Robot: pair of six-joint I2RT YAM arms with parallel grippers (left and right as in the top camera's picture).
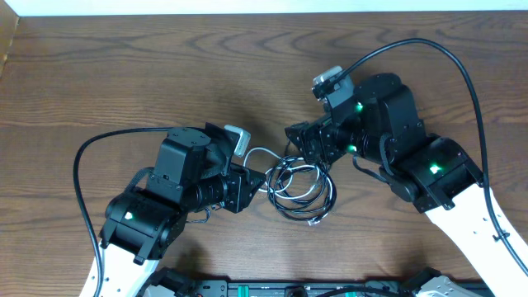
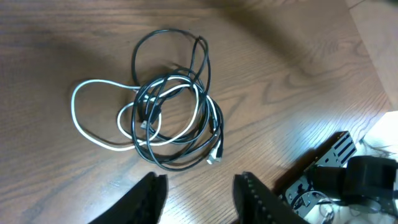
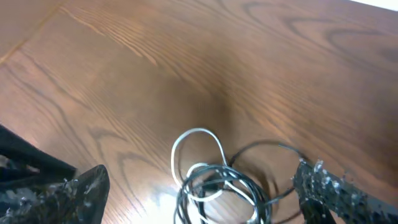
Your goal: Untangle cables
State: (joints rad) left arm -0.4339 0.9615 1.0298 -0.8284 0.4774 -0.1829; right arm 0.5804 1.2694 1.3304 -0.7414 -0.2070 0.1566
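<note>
A tangle of thin black and white cords [image 1: 301, 188] lies on the brown wooden bench [image 1: 124, 66] between the left hand [image 2: 200, 182] and the right hand [image 3: 202, 168]. Both hands have their fingers apart and hold nothing. The left wrist view shows the silver plug end [image 2: 214, 158], which the right wrist view cuts off.

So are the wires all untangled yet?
Not yet. Done: nothing that shows. The black cables and the white cable lie looped through each other in one heap on the table. In hand: nothing. The left gripper and the right gripper are both open and empty, close to the heap. Left: pulling every cable apart.
</note>
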